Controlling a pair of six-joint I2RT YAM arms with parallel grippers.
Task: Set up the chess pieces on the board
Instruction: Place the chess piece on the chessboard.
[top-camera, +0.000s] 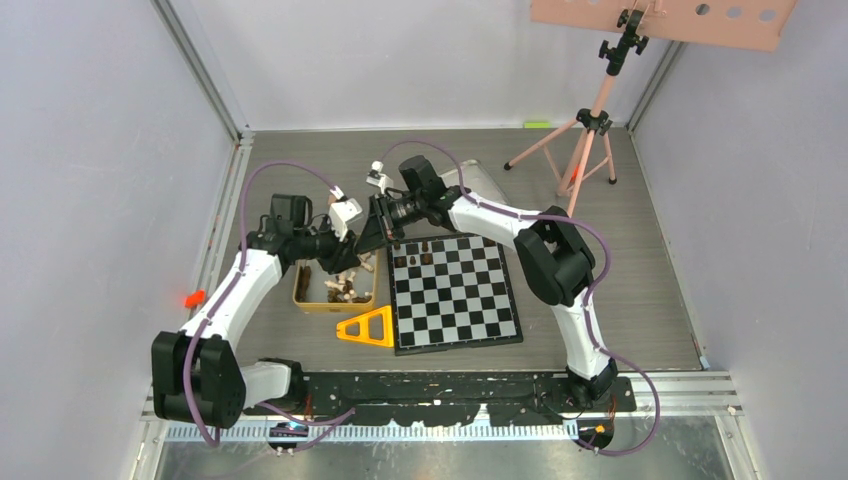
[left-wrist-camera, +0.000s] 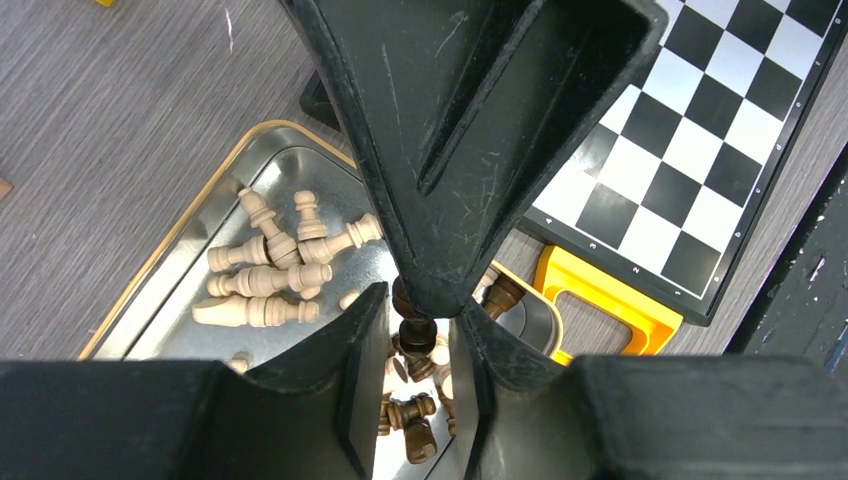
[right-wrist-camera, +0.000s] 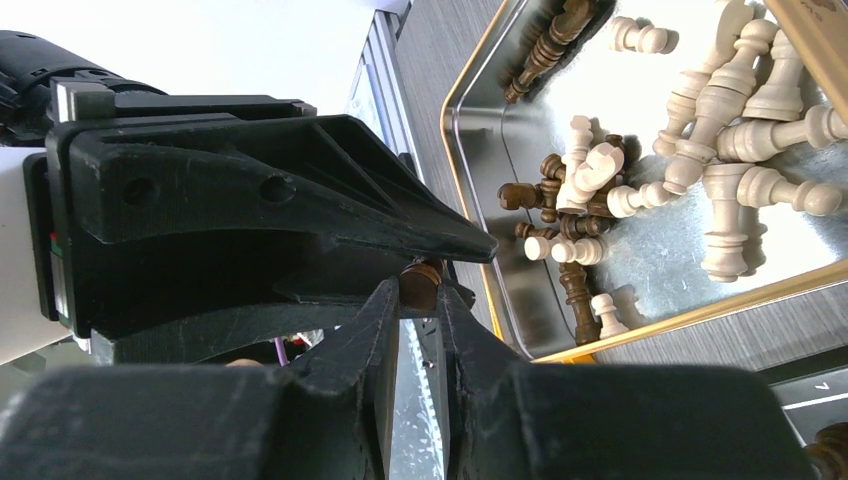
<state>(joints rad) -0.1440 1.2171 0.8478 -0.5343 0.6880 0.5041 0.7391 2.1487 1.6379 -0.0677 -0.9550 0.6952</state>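
Note:
The board (top-camera: 455, 295) lies flat right of centre, with a few dark chess pieces (top-camera: 425, 258) standing on its far rows. Both grippers meet above the gold tin (top-camera: 305, 298). My right gripper (right-wrist-camera: 420, 292) is shut on a dark piece (right-wrist-camera: 421, 280) at its fingertips. My left gripper (left-wrist-camera: 420, 308) stands around that same dark piece (left-wrist-camera: 417, 330), its jaws a little wider than the piece. In the top view the left gripper (top-camera: 362, 240) and right gripper (top-camera: 384, 222) touch tip to tip. Pale pieces (left-wrist-camera: 265, 282) and dark pieces (left-wrist-camera: 415, 420) lie loose in the tin.
A yellow triangular block (top-camera: 368, 328) lies between the tin and the board's near left corner. A silver tin lid (top-camera: 482, 180) sits behind the board. A pink tripod (top-camera: 590, 125) stands at the back right. A small red object (top-camera: 193, 298) lies at the left wall.

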